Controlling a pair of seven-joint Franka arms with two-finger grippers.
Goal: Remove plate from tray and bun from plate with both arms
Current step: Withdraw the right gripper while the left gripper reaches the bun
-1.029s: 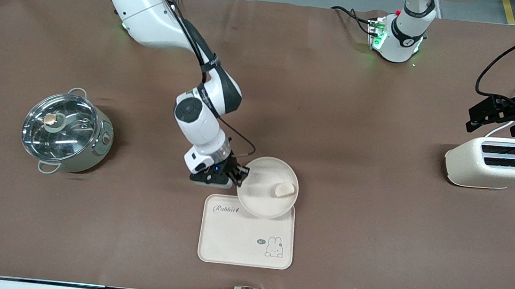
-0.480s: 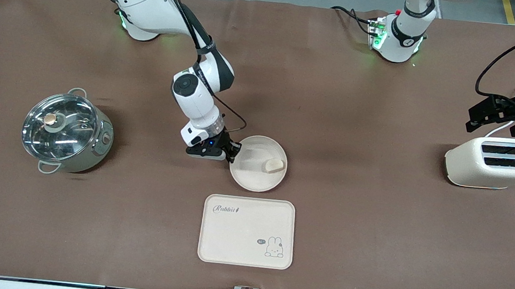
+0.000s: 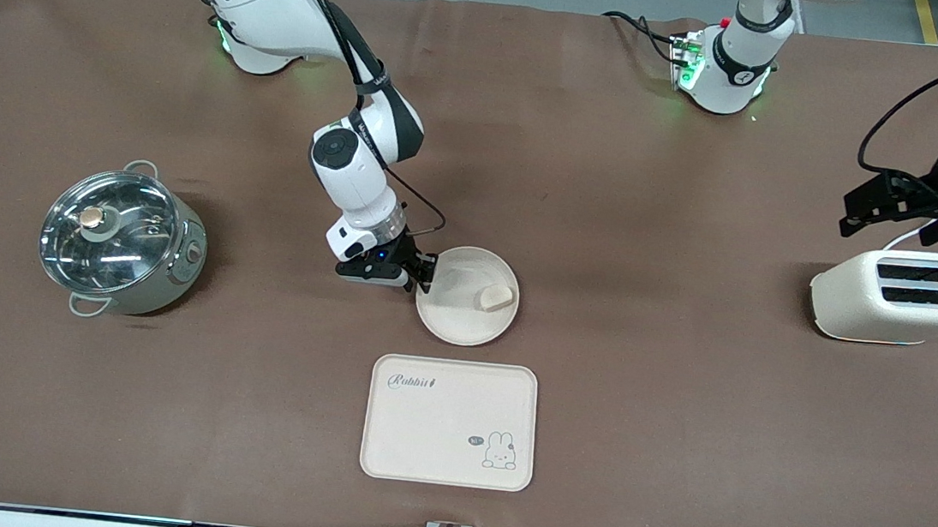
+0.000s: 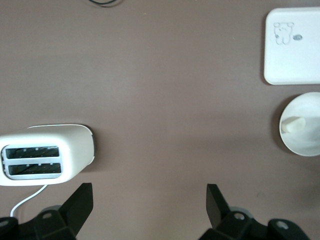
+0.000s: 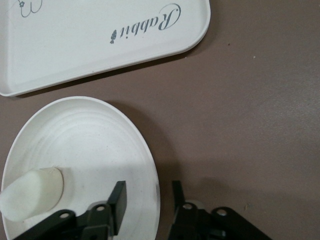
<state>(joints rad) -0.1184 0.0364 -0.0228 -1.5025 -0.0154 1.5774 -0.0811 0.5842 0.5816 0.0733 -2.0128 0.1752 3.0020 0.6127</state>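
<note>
- Straddling the rim of the plate (image 3: 464,319), the right gripper (image 3: 425,273) has its fingers (image 5: 118,200) parted, one over the inside and one outside, with a gap to the rim.
- The plate sits flat on the brown table (image 3: 594,396), farther from the front camera than the rabbit tray (image 3: 450,422) and apart from it.
- The bun (image 3: 494,299) lies on the plate, near the rim toward the left arm's end.
- The left gripper (image 4: 150,202) waits with jaws wide apart over bare table just beside the cream toaster (image 3: 901,296).
- A lidded steel pot (image 3: 122,240) stands toward the right arm's end.
</note>
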